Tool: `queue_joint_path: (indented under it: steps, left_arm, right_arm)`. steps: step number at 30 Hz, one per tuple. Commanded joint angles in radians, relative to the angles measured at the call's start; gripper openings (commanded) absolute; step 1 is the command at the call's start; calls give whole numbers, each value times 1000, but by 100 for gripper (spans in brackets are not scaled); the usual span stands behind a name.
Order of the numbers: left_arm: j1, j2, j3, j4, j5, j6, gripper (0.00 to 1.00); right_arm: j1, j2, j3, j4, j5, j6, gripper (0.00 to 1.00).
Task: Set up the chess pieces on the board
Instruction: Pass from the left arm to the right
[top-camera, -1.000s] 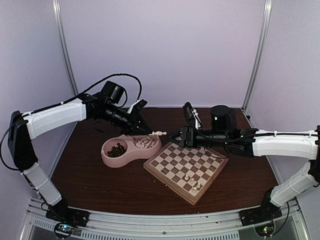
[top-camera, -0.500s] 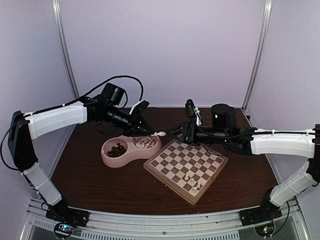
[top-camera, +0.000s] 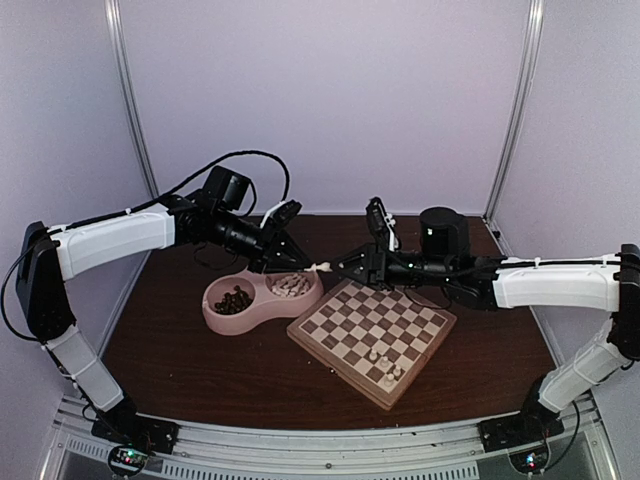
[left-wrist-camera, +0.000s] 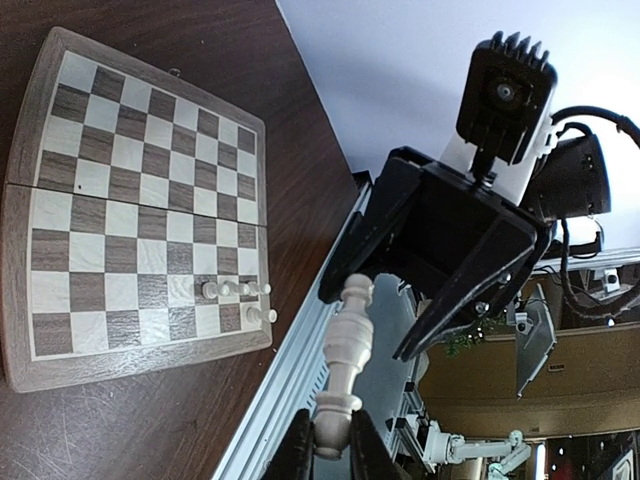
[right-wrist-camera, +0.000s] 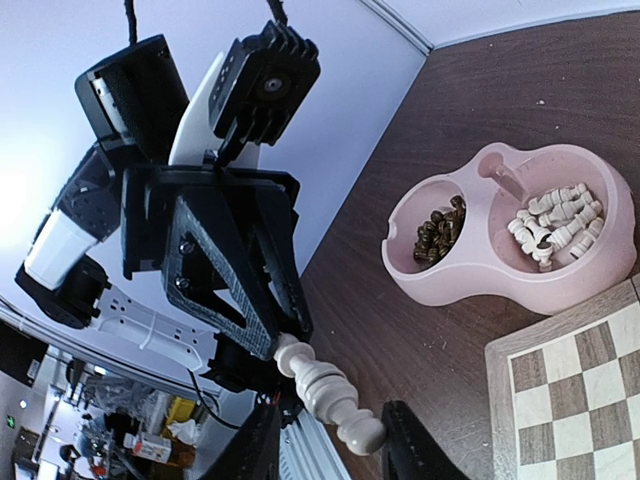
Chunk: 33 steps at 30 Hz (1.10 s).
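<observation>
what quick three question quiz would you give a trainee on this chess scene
1. True or false: the left end effector is shut on a cream chess piece.
2. Fill in: in the top view, the cream pieces already standing on the board sit near its ___ corner (top, bottom, left or right).
3. Where do the dark pieces lie?
A. on the board
B. in the pink dish, in the bowl farther from the board
C. loose on the table

Key: 1 true; 2 bottom; 3 B
</observation>
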Motion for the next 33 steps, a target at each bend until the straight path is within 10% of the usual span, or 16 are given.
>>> queue_joint_path:
  steps: [1,20,33]
  left_arm:
    - [-6,-22,-7,46,28,-4,14]
    - [-6,-12,18,-52,-38,51,14]
    - [-6,-7,104,-340,-393,195,13]
  right_arm:
    - [-7,-3,-19,57,-22,14,32]
    - [-24,-50,-48,34,-22,-15,5]
    - [-6,-115,20,-457,178,-309,5]
